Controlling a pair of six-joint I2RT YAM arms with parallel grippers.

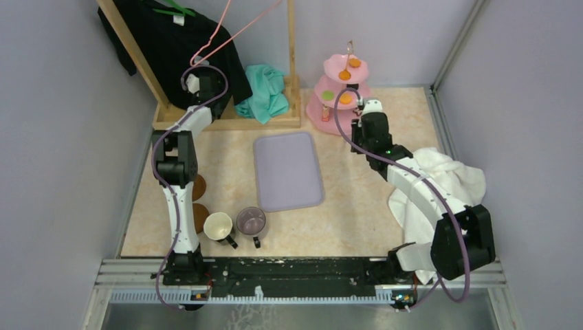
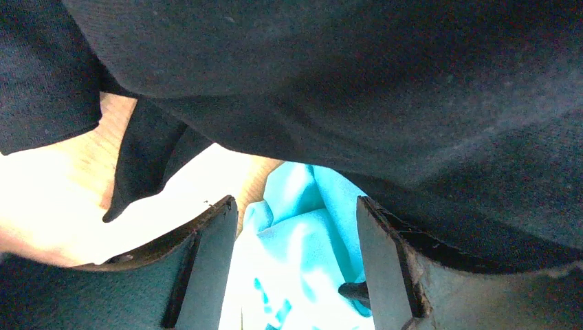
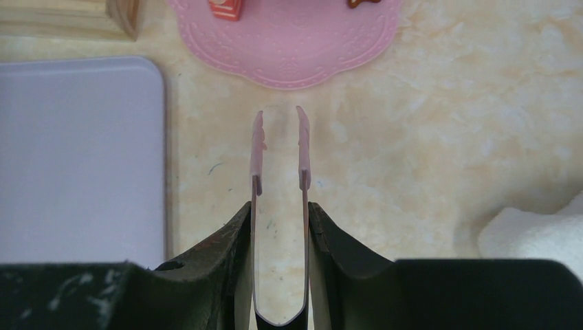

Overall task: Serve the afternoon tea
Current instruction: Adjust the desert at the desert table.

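Across the beige marbled worktop (image 1: 357,206), items run from largest to smallest. At the far left, a black garment (image 1: 172,41) hangs on a wooden rack (image 1: 227,122). A white towel (image 1: 440,182) lies crumpled at the right edge, partly under the right arm. A lavender tray (image 1: 289,172) lies flat at the centre.

The pink three-tier stand (image 1: 342,89) stands at the far edge, right of the rack. Its top tier carries two orange sweets (image 1: 344,75). The middle tier holds a green sweet (image 1: 328,95) and another orange one. On the scalloped bottom tier, the right wrist view shows a red-and-white piece (image 3: 225,8) and a brown piece cut off by the frame edge.

A teal cloth (image 1: 265,93) is bunched on the rack base. Near the front edge, a cream mug (image 1: 218,225) and a see-through purple mug (image 1: 251,221) stand upright, just beside each other. Two brown coasters (image 1: 201,216) lie to their left, partly hidden by the left arm.

The left end effector (image 2: 295,234) is raised against the black garment, its fingers spread with nothing between them. The right end effector (image 3: 278,206) is closed on pink tongs (image 3: 257,151), whose tips stand slightly apart, pointing at the bottom tier and short of it.
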